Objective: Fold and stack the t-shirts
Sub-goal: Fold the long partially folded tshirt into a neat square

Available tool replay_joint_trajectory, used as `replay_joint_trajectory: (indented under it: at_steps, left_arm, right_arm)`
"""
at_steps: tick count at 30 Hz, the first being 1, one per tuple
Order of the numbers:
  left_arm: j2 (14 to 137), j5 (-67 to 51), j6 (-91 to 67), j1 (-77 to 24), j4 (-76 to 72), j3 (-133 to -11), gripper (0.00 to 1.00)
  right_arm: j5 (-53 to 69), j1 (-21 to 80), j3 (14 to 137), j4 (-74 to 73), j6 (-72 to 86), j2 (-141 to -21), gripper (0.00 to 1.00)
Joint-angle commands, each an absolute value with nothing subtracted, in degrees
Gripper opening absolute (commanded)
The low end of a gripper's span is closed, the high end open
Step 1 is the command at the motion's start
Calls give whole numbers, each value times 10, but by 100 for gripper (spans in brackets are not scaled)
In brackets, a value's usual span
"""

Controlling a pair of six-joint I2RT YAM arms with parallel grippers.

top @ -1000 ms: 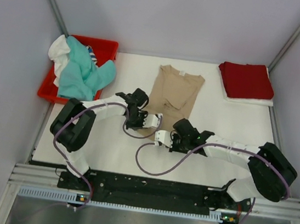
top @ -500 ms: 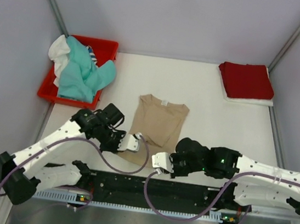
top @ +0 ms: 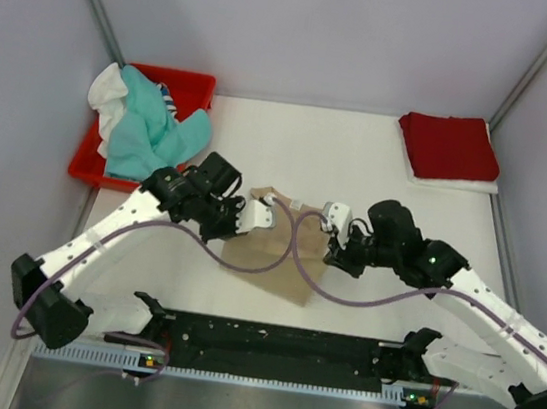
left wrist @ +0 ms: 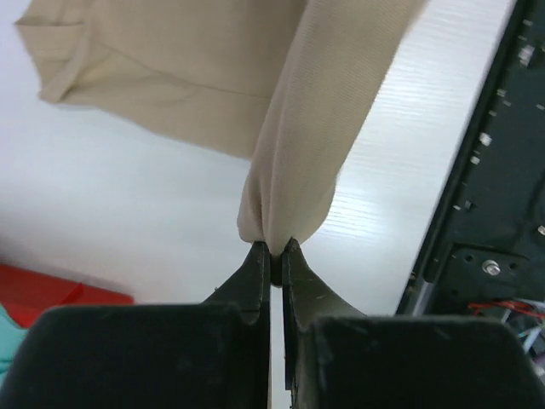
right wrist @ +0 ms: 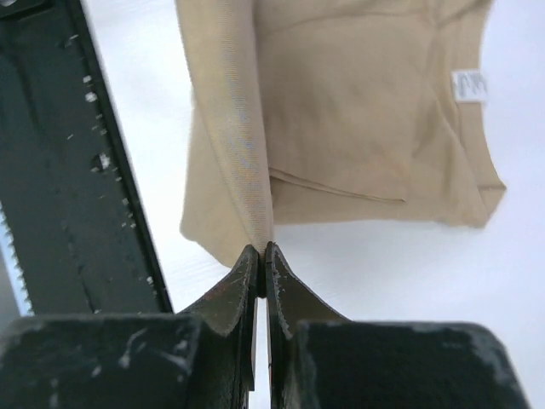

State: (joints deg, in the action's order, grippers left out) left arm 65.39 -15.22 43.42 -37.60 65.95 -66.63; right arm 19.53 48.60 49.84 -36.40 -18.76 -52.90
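Hem lifted up since before, my L gripper (left wrist: pixel 275 250) & R gripper (right wrist: pixel 262 251) both pinching tan shirt (top: pixel 272 257), cables (top: pixel 295 240) crossing it, red tray (top: pixel 195 81) far-L, dark red shirt (top: pixel 449 147) far-R.

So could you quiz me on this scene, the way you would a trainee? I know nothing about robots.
1. True or false: the left tool and right tool both pinch the tan t-shirt.
2. Where does the folded dark red shirt lie? A far right corner; B under the tan t-shirt; C near left corner.
3. Fill in: the teal shirt is heaped in the red ____.
Key: 1 true; 2 A; 3 tray.
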Motion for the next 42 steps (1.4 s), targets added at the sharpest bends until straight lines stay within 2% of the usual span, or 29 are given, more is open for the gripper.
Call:
replay_joint_trajectory:
  at_steps: [1, 8, 19, 24, 28, 31, 34, 39, 42]
  left_arm:
    - [754, -105, 411, -324, 580, -747, 0]
    - [952, -148, 401, -268, 619, -931, 0]
    - [1170, -138, 396, -255, 586, -1089, 0]
    - [1220, -97, 367, -254, 514, -1106, 21]
    - [1249, 23, 325, -246, 404, -1128, 38]
    - [1292, 64, 308, -231, 413, -1216, 41]
    - [1293, 34, 288, -227, 472, -1273, 41]
    - [1144, -141, 255, -235, 437, -1063, 40]
    - [1071, -220, 225, -239, 368, -934, 45]
  right_arm:
    - [271, 364, 525, -317, -152, -589, 0]
    - [286, 261, 551, -242, -113, -725, 0]
    - [242, 193, 582, -166, -64, -879, 0]
    - [191, 180, 621, -156, -20, -953, 1]
    - [151, 149, 698, -152, 46, -1033, 17]
    - [109, 145, 775, -173, 49, -1091, 23]
    - [82, 145, 820, -215, 61, -1088, 33]
    - [106, 145, 742, -237, 116, -986, 47]
    - [168, 146, 655, -211, 162, -937, 67]
